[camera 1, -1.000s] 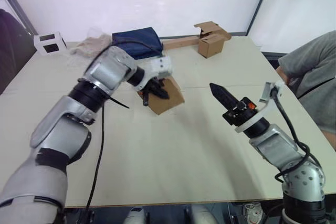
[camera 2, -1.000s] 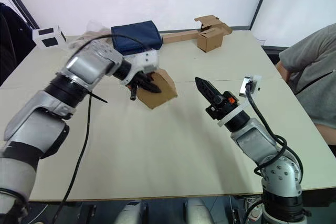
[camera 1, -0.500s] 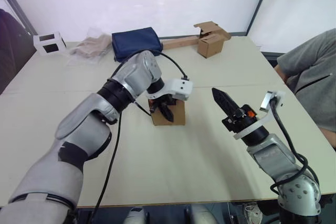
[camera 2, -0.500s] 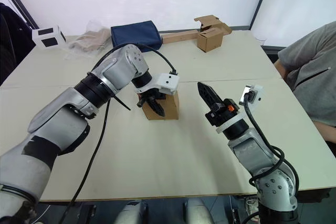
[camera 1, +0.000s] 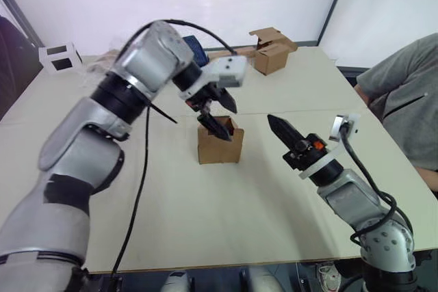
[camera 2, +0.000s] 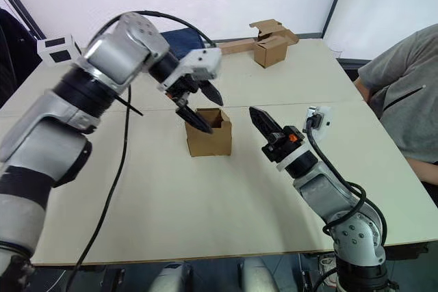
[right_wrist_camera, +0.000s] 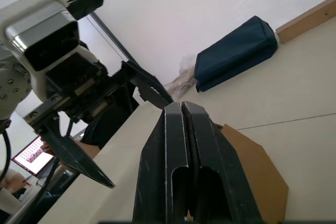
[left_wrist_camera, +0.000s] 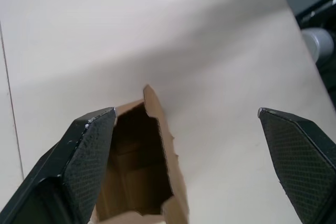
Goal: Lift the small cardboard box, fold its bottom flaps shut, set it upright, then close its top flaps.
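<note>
**Small box upright at table centre, top open**

The small cardboard box (camera 1: pixel 220 141) stands upright on the table (camera 1: pixel 205 217), near its middle, with its open end facing up. The top flaps (camera 2: pixel 217 115) are raised, not folded shut; the left wrist view looks down into the dark interior. The left gripper (camera 1: pixel 220 111) hangs directly above the opening with its fingers spread wide, the lower fingertip at the box rim. The right gripper (camera 1: pixel 284 131) is held just to the right of the box, clear of it, its two fingers pressed together and holding nothing. At the far edge lie a dark blue bag (right_wrist_camera: pixel 236 53) and a second cardboard box (camera 1: pixel 272 49) joined to a long strip. A seated person (camera 1: pixel 404 94) is at the right side.
</note>
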### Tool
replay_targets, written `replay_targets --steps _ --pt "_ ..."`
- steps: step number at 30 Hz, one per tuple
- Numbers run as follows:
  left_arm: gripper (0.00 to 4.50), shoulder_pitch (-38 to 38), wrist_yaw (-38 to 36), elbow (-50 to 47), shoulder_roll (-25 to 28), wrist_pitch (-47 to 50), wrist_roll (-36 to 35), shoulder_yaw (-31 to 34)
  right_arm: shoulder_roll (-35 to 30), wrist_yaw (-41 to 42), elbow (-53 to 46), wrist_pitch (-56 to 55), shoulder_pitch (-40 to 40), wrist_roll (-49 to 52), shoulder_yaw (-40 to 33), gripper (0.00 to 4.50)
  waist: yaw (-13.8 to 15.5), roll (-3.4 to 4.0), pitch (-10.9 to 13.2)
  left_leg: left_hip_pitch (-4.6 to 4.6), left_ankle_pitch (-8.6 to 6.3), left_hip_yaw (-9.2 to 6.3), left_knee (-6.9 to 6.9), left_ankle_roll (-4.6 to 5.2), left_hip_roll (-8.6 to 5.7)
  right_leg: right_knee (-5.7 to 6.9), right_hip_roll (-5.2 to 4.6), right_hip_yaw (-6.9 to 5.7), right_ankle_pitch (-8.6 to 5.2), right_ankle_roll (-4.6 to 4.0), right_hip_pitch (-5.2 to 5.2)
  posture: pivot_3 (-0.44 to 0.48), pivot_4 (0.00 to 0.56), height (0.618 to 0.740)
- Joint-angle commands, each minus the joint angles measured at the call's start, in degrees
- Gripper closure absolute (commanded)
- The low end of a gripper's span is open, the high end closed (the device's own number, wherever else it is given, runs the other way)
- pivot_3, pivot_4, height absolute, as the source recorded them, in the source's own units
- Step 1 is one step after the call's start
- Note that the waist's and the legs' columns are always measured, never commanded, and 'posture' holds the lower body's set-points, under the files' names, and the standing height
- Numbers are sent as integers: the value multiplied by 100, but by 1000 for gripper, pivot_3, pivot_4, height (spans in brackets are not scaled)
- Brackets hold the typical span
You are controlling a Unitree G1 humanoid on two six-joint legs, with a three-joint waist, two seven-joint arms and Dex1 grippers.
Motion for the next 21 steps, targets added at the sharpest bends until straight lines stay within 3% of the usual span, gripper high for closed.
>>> replay_targets --steps 1,5,6,11,14,21 --pt "657 445 121 -243 278 214 -166 851 -214 209 236 32 -392 -465 44 4500 -2 0 0 0 0 0 1 0 0 2 1 -1 0 0 0 0 150 740" --pt "2226 1105 1094 -423 360 649 -206 1704 -559 349 694 262 -756 -1145 255 4500 2 -2 1 -4 0 -3 1 0 0 0 0 -3 0 -1 -4 0 150 740" --pt "2370 1276 1292 -504 377 782 -264 1928 -578 355 835 309 -852 -1270 298 4500 6 -2 1 -5 0 -3 2 0 0 0 -1 -4 0 0 -3 0 150 740" --pt "4443 2503 2583 -1139 384 1148 -461 3147 -810 483 1524 543 -1414 -2386 830 4500 -8 0 0 -2 1 -3 5 -1 0 5 -3 -3 0 0 -3 0 150 740" --pt "4443 3247 3292 -1523 208 1126 -491 3634 -896 652 1926 470 -1666 -3152 1244 4500 -9 0 -1 1 1 0 5 -1 0 10 -3 1 0 0 -8 0 150 740" --pt "4443 4274 4399 -1559 -177 771 -141 3788 -512 861 2903 504 -1946 -4081 1510 4500 72 -6 -4 -8 3 -1 18 -4 -4 12 -12 -4 2 1 -7 0 150 740"
